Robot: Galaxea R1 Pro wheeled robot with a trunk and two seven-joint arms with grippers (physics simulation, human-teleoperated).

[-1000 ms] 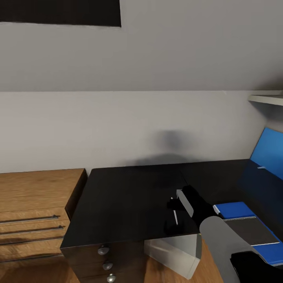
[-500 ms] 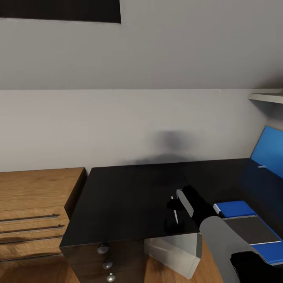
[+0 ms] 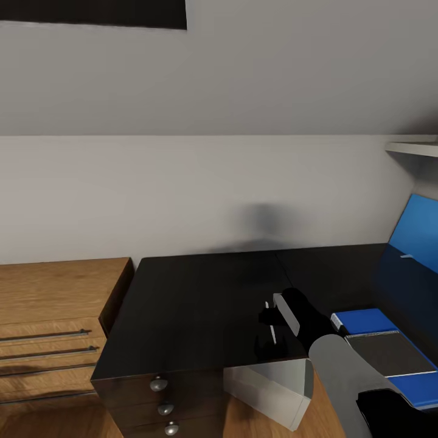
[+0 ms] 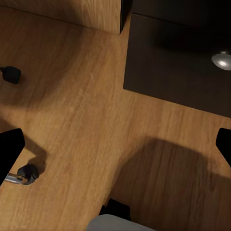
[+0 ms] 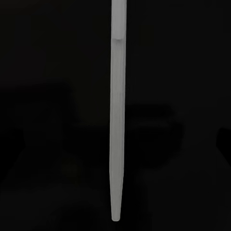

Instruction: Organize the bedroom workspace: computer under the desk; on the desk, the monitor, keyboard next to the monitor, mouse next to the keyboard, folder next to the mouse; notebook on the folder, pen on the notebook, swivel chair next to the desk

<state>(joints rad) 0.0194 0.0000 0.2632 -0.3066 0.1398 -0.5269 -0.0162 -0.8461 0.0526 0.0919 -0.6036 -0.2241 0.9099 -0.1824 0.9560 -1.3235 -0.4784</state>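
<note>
A thin white pen [image 3: 271,334] lies beneath my open right gripper [image 3: 268,331], on the black desk [image 3: 194,304] near its front edge. In the right wrist view the pen [image 5: 117,120] runs straight across the dark desktop. To the right lies the blue folder [image 3: 364,320] with the grey notebook [image 3: 389,354] on top. The monitor's blue screen [image 3: 420,237] shows at the far right. A pale computer case [image 3: 267,386] stands under the desk. My left gripper [image 4: 115,147] hangs open over the wooden floor.
A wooden dresser [image 3: 55,322] abuts the desk's left side. The desk's drawer column has round knobs [image 3: 159,384]. A shelf [image 3: 413,149] juts from the right wall. Black chair casters [image 4: 26,173] sit on the floor near the left gripper.
The head camera has drifted slightly, shifting the whole picture a little. The right gripper still hangs open in the same spot over the desk.
</note>
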